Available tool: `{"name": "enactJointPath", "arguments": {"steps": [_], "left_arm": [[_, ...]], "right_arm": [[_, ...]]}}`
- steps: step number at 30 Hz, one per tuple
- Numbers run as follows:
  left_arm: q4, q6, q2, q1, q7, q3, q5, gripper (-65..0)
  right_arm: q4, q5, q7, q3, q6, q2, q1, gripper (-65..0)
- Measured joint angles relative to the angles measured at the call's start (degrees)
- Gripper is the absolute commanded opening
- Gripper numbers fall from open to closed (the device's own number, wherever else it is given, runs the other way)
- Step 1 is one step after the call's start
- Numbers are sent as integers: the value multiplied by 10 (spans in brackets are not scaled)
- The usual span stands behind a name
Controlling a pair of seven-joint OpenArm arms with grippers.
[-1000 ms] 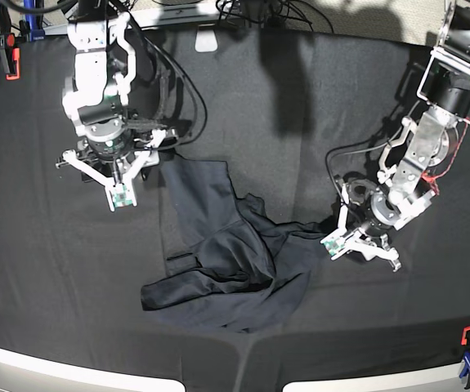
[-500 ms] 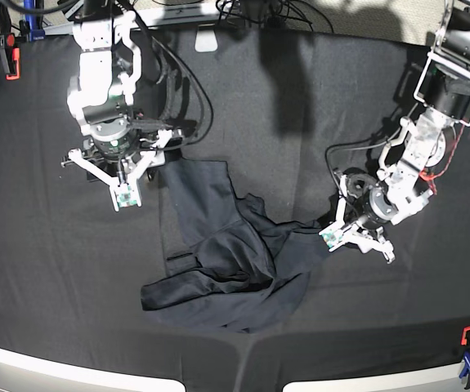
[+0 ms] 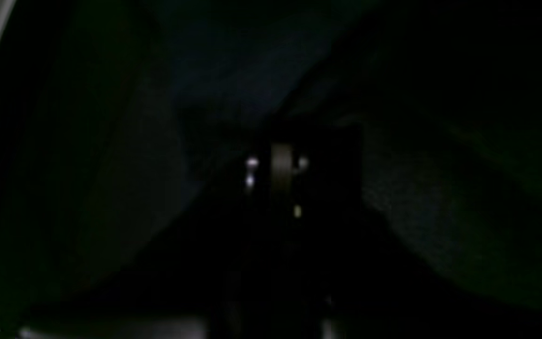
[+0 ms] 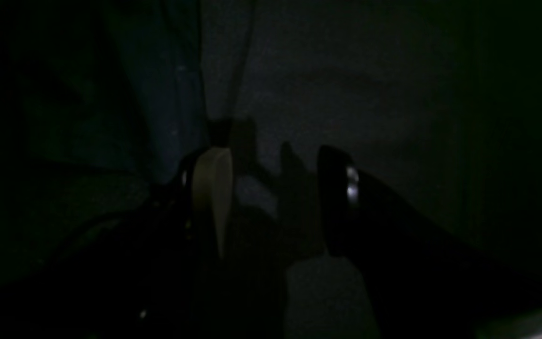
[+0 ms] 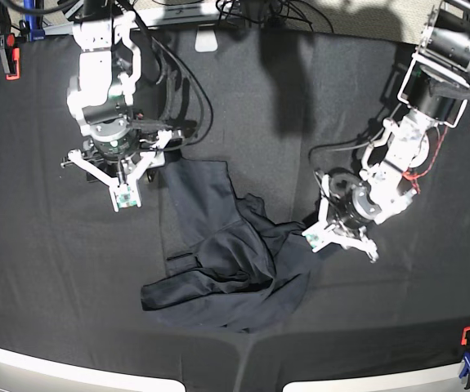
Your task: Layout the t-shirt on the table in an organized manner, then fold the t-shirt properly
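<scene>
Jaws first: in the base view, my left gripper (image 5: 311,237) sat shut at the three o'clock edge of the crumpled, dark navy, slightly sheeny cloth t-shirt (image 5: 230,261); whether it pinched cloth I could not tell. My right gripper (image 5: 123,198) hung about half open, empty, at the shirt's ten o'clock corner. The shirt lay mid-way across the matte black fabric table (image 5: 47,278).

Left wrist view: too dark to judge.

Right wrist view: my fingers (image 4: 212,188) stood parted over bare cloth.

I judged the shirt soft, light, slippery; hems or shoulders suited gripping best.
</scene>
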Motion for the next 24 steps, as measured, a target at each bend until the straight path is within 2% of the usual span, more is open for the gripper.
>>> {"name": "enactJointPath", "arguments": {"steps": [2,4,8,10,11,13,16,24], "left_arm": [[0,2,-1,0,15,0,-12,-650],[3,31,-4,0,45,0,-70,-650],[62,34,-37,13,91,0,-173,-650],[112,35,-59,28,111,-7,-193,-650],[140,36,-68,38,120,-16,-194,-650],[196,36,-80,63,130,-39,-195,-650],[265,38,-86,111,132,-84,-224,-650],[322,41,-86,178,116,-172,-236,-650]], "right_arm": [[0,0,0,0,0,0,0,-362],[0,5,0,0,0,0,0,-361],[0,98,2,0,0,0,4,-361],[0,144,10,0,2,-1,12,-349],[0,148,10,-2,14,-2,22,-333],[-2,148,16,-13,24,-3,42,-296],[-34,140,21,-34,26,-10,66,-294],[-146,37,12,-137,23,-50,139,-294]]}}
